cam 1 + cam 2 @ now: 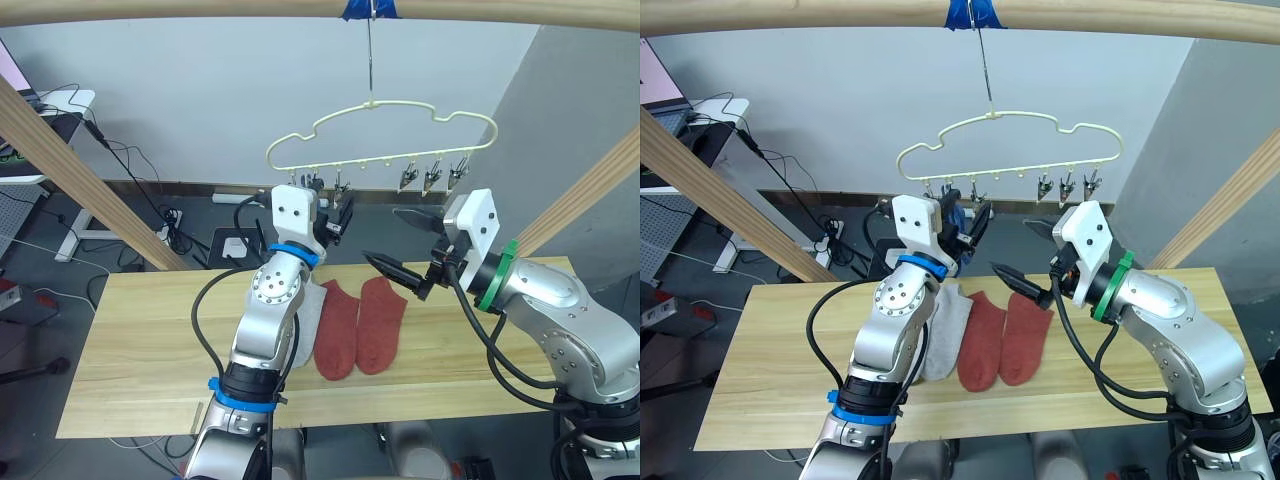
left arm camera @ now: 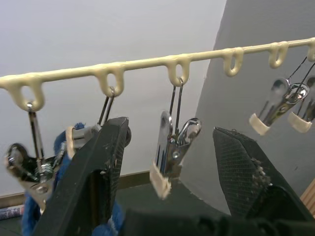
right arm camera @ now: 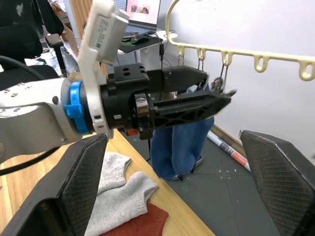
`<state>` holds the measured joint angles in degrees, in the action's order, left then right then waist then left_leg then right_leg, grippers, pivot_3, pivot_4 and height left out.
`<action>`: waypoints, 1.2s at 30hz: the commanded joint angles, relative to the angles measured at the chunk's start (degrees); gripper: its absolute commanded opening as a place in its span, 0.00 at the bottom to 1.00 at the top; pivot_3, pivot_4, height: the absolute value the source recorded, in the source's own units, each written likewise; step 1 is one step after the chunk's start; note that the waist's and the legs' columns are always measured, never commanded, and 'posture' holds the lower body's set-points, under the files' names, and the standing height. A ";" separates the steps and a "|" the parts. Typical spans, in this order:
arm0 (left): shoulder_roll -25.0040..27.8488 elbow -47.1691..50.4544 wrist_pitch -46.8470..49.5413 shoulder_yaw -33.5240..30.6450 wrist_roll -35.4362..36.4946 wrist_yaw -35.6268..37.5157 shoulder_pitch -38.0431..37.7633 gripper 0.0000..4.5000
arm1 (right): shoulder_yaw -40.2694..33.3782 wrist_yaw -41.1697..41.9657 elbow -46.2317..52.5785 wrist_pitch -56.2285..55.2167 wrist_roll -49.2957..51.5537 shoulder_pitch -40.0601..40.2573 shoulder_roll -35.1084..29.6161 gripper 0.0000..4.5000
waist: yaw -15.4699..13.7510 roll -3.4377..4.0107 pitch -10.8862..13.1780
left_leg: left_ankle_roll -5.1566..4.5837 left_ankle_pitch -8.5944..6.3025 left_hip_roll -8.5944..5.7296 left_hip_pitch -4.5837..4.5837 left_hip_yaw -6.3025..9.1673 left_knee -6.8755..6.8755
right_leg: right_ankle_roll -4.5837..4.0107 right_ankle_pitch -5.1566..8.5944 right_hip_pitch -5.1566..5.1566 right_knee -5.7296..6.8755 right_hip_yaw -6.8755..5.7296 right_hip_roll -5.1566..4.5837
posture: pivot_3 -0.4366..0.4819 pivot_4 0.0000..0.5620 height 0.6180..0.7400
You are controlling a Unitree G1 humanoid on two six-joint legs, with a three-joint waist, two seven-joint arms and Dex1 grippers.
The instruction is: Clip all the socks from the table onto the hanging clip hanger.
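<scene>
Two rust red socks [image 1: 357, 326] lie flat side by side on the table [image 1: 140, 340], a light grey sock [image 1: 948, 340] just beside them on the robot's left, partly behind the left arm. Hanger [image 1: 385, 140] hangs from the pole above; blue fabric shows at its leftmost clips. So roughly blue done, at least three left to clip; can't count the rest.

Head views: left gripper [image 1: 338, 220] raised up to the hanger's left clips, fingers apart, empty. Right gripper [image 1: 408, 245] hovers over the table below the hanger's right half, fingers spread wide, nothing held.

Left wrist view: left gripper's fingers [image 2: 98, 172] straddle an empty metal clip [image 2: 170, 155] hanging from the bar, not touching it. Blue sock [image 2: 37, 216] clipped just beside.

Right wrist view: blue sock [image 3: 177, 145] hangs from the clips behind the left gripper; grey sock on the table below. Right fingers [image 3: 74, 182] wide open.
</scene>
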<state>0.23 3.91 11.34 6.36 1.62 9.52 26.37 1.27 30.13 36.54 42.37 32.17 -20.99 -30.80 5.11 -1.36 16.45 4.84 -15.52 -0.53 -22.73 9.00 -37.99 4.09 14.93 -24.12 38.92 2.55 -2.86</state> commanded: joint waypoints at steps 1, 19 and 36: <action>-0.45 0.56 -2.35 0.40 -0.07 0.10 1.35 0.67 | -0.42 0.02 1.56 -1.62 0.07 -0.61 0.38 1.00 | 0.02 0.00 0.00 | 0.00 0.00 0.00 0.00 0.00 0.00 | 0.00 0.00 0.00 0.00 0.00 0.00 | 0.28 0.46 1.00; 1.69 12.45 1.18 2.93 0.40 2.16 -7.67 0.67 | -0.47 -0.60 1.88 -1.29 0.25 -0.47 0.58 1.00 | -0.05 0.00 0.00 | 0.00 0.00 0.01 0.00 0.00 0.01 | 0.00 0.00 0.00 -0.01 0.01 0.00 | 0.28 0.44 1.00; -0.07 1.76 -3.21 1.69 -1.20 -0.23 -1.13 0.67 | -1.72 -0.54 3.02 -1.55 2.03 -1.14 1.30 1.00 | 0.05 0.00 0.00 | 0.00 0.00 0.00 0.00 -0.01 0.00 | 0.00 0.00 0.00 -0.02 0.01 0.00 | 0.25 0.43 1.00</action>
<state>0.59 5.01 10.09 8.35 1.01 9.92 24.04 1.15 29.79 36.52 41.82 32.75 -21.14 -29.97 5.16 -1.36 16.45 4.84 -15.52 -0.53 -22.73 9.00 -37.98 4.09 14.93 -24.12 38.90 2.55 -2.86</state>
